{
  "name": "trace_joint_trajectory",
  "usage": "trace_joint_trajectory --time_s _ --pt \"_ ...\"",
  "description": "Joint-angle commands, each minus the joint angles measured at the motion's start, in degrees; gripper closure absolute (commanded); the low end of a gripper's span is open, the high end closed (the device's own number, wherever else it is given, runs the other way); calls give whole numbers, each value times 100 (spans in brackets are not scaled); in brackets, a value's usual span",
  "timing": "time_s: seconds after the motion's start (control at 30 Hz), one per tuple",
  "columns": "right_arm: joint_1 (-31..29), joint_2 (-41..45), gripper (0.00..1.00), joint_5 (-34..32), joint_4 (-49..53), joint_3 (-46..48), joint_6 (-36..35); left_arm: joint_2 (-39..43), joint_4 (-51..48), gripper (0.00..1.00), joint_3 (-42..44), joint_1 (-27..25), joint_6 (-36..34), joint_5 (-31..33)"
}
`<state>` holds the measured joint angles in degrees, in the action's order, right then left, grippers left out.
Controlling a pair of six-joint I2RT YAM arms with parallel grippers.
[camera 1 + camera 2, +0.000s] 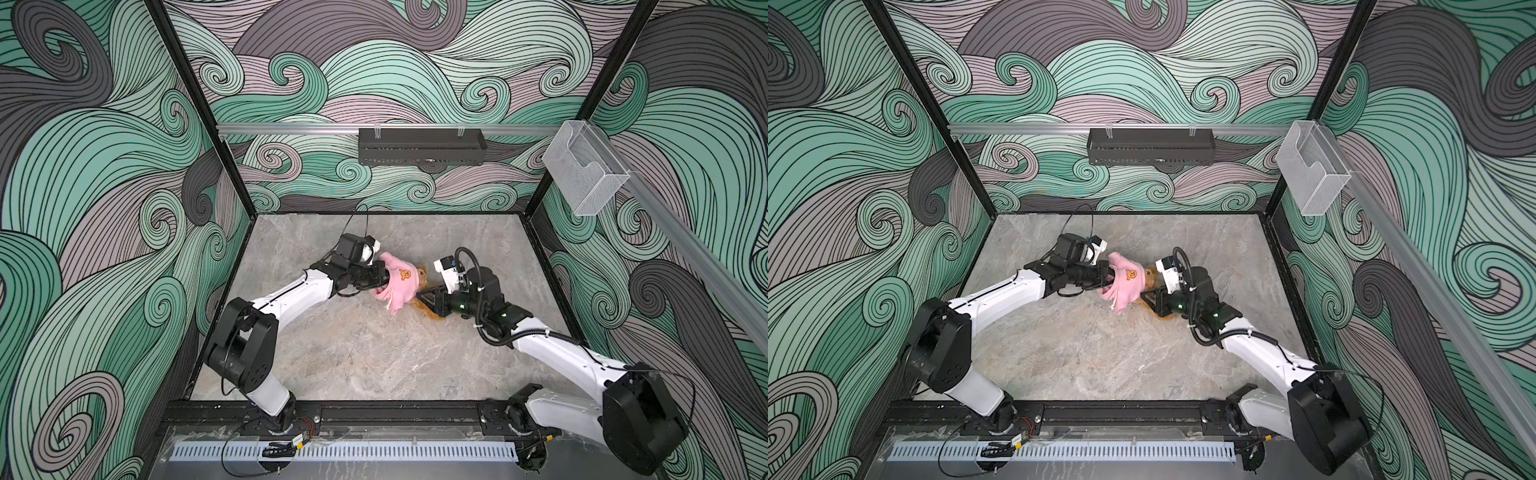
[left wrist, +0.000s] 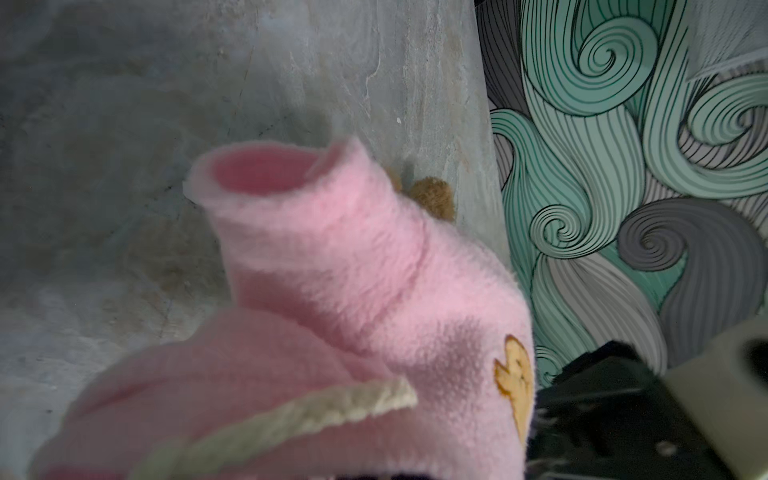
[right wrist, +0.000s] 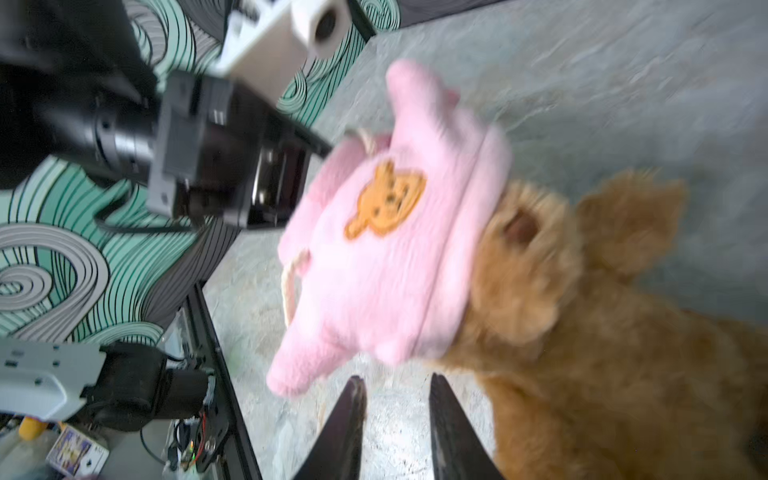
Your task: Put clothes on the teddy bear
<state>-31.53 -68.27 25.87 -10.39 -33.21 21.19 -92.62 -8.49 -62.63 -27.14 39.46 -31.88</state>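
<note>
The teddy bear [image 1: 424, 276] [image 3: 582, 353] lies mid-table, golden-brown and curly. A pink fleece garment [image 1: 398, 283] [image 1: 1128, 283] [image 3: 386, 257] with an orange bear-face patch covers its head; the muzzle and the body stick out. My left gripper [image 1: 384, 283] [image 1: 1107, 277] reaches in from the left and is shut on the garment's far end. In the left wrist view the garment [image 2: 365, 270] hides the jaws, and a bit of the bear [image 2: 434, 197] shows beyond it. My right gripper [image 1: 419, 296] [image 3: 397, 382] sits just below the garment's hem beside the bear, open with only table between its fingers.
A black tray [image 1: 422, 146] hangs on the back wall rail and a silver-white wire-mesh holder [image 1: 586, 174] on the right wall. Patterned walls close in the grey stone table [image 1: 353, 353]. A black rail [image 1: 395, 415] with both arm bases runs along the front.
</note>
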Motion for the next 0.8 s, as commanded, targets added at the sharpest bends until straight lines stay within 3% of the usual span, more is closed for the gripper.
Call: trace_joint_trajectory --time_s 0.0,0.17,0.47,0.77 --pt "-291 -6 70 -318 -846 314 -129 -120 458 100 47 204 1234 -978" --pt "-719 -153 72 -778 -1317 623 -471 -225 848 100 225 374 2126 -1390" --pt "-1153 -720 81 -1618 -2300 751 -797 -192 1474 100 514 434 3662 -1538" --pt "-1174 -1348 82 -2179 -3206 670 -604 -304 1635 100 467 393 3938 -1671"
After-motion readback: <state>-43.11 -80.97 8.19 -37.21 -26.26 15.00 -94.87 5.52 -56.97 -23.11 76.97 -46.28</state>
